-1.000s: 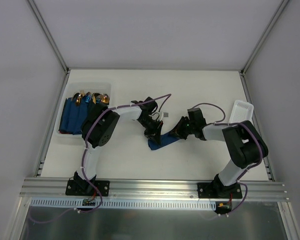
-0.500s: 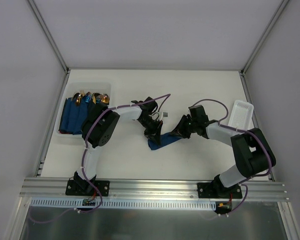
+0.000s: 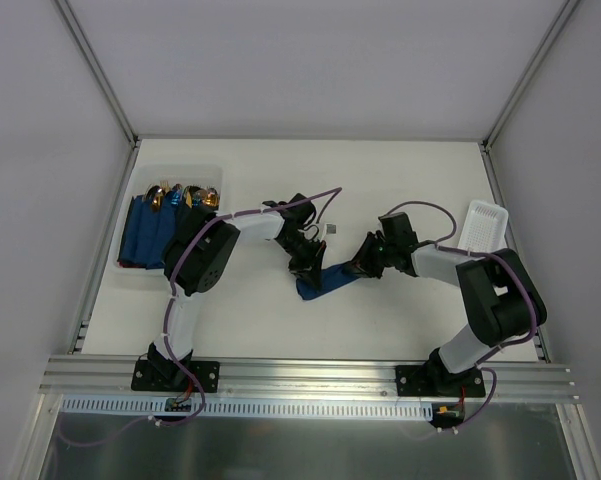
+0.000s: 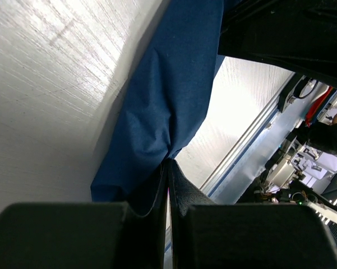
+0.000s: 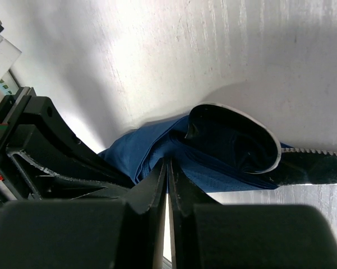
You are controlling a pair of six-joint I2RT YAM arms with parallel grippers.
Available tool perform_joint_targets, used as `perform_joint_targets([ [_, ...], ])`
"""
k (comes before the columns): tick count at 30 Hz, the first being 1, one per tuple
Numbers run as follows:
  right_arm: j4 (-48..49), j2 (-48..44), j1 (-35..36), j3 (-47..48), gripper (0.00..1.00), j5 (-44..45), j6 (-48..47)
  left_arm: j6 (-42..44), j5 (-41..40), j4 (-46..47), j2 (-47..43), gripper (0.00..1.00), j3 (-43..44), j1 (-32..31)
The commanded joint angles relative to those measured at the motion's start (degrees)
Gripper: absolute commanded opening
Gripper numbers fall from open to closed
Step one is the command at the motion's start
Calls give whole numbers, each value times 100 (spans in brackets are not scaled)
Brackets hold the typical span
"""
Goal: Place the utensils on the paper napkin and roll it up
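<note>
The paper napkin (image 3: 320, 280) is a dark navy bundle, partly rolled, lying at the table's middle between both grippers. My left gripper (image 3: 306, 264) is shut on its left end; in the left wrist view the gripper (image 4: 168, 163) pinches a fold of the napkin (image 4: 157, 106). My right gripper (image 3: 360, 266) is shut on the right end; in the right wrist view the gripper (image 5: 167, 162) nips the napkin (image 5: 140, 151). A silver-rimmed spoon bowl (image 5: 272, 143) of the utensils lies inside the roll's open end, with a toothed blade edge (image 5: 311, 151) beside it. The rest of the utensils is hidden.
A clear bin (image 3: 130, 268) at the left holds dark blue bundles with copper-gold tips (image 3: 180, 196). A white tray (image 3: 481, 226) lies at the right edge. A small grey block (image 3: 332, 231) is part of the left gripper.
The right arm's elbow and forearm have shifted to the right and back again a little. Both grippers stay shut on the napkin, which has hardly moved.
</note>
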Motion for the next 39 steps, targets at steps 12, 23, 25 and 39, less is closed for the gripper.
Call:
perform_joint_targets([
  [12, 69, 280, -5, -303, 2, 474, -21, -92, 142, -8, -859, 0, 258, -234],
  [23, 113, 228, -5, -488, 1, 632, 85, -101, 644, 27, -447, 0, 294, -726],
  [25, 122, 245, -5, -488, 1, 641, 94, -100, 644, 54, -368, 0, 241, -753],
  [39, 113, 281, -14, -409, 0, 518, 58, -469, 520, 923, 537, 0, -286, -665],
])
